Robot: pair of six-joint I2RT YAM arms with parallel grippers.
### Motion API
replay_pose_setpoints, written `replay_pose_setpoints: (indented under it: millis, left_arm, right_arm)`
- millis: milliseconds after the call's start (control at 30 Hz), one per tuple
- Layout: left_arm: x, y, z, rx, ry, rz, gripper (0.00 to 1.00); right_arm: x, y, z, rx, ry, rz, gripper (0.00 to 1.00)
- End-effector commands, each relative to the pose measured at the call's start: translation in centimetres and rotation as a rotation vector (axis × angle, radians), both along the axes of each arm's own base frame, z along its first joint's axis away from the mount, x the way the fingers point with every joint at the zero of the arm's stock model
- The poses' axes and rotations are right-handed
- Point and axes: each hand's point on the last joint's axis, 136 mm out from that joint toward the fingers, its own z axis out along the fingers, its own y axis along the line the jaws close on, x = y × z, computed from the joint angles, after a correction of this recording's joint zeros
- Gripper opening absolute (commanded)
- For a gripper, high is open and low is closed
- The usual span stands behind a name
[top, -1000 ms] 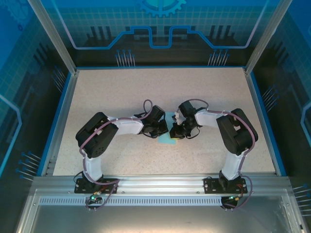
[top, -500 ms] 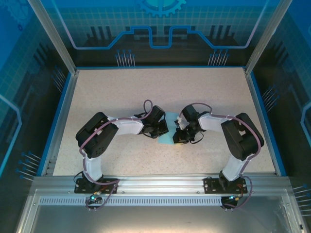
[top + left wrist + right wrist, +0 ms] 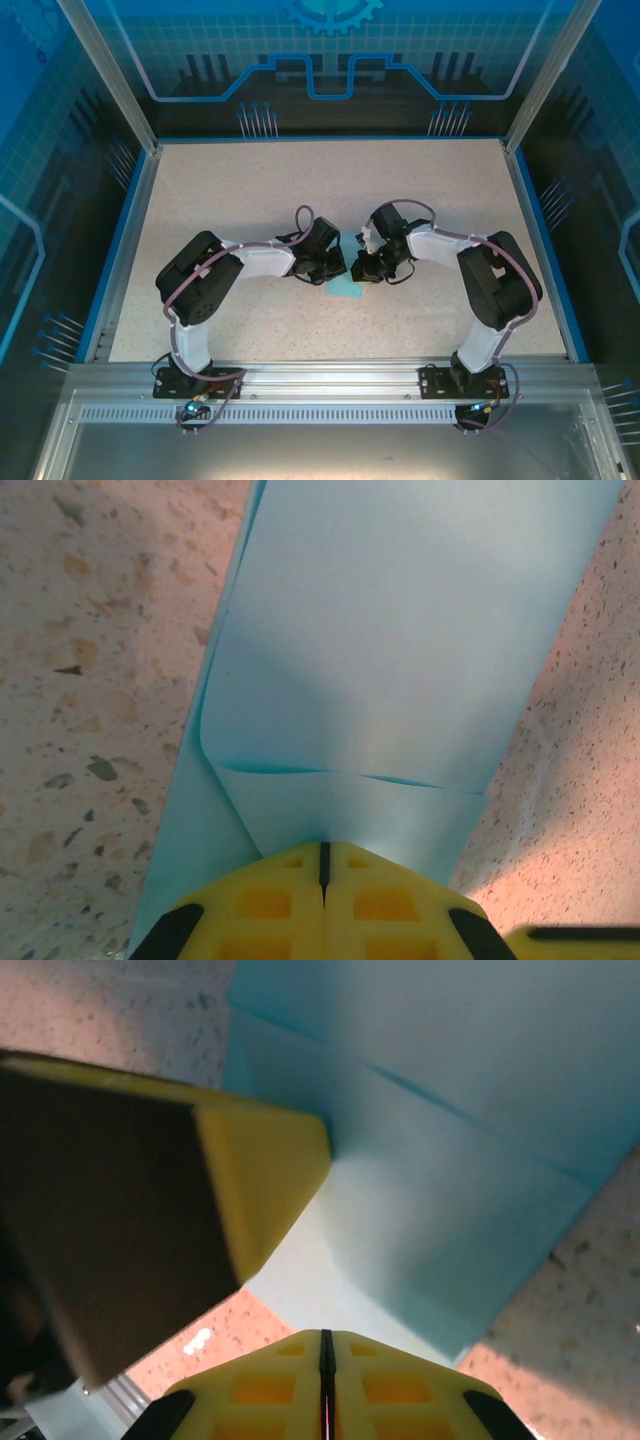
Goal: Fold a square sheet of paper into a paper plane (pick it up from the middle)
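Note:
The light-blue sheet of paper (image 3: 345, 290) lies on the speckled table between the two grippers, mostly hidden by them from above. In the left wrist view the paper (image 3: 400, 630) is a long folded strip with a curved flap edge across it. My left gripper (image 3: 323, 846) is shut, its yellow tips resting on that flap. My right gripper (image 3: 323, 1335) is also shut, its tips at the edge of the layered, creased paper (image 3: 450, 1110). The left gripper's yellow finger (image 3: 262, 1170) presses on the paper close by. No pointed paper plane shape is visible.
The speckled table (image 3: 250, 190) is bounded by blue rails, with a metal frame (image 3: 320, 375) along the near edge. Both arms bend inward and their grippers (image 3: 350, 268) almost touch at the middle.
The right gripper slid toward the near side over the paper half a second ago, then returned beside the left gripper. The left arm has held still.

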Motion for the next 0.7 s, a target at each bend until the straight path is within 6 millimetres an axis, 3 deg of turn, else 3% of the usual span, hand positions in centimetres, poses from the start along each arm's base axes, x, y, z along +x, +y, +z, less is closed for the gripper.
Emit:
replay_pose_setpoints:
  millis: [0,200,400,667]
  left_arm:
    - [-1.4,2.1,-2.1,0.087,0.067,-0.001,0.02]
    - [-0.9,2.1,-1.5,0.080,0.045,-0.005,0.03]
    - [1.1,3.3,-1.4,0.085,0.004,-0.003,0.05]
    - [3.3,4.7,-1.2,0.083,-0.018,0.010,0.10]
  right_arm:
    - [1.1,-0.5,-1.0,-0.030,0.019,-0.028,0.09]
    - [-0.1,-1.8,-3.3,-0.102,0.076,-0.011,0.09]
    - [-1.8,-3.3,-5.2,-0.172,0.123,0.019,0.09]
    - [-2.1,-3.6,-5.9,-0.187,0.139,0.028,0.09]
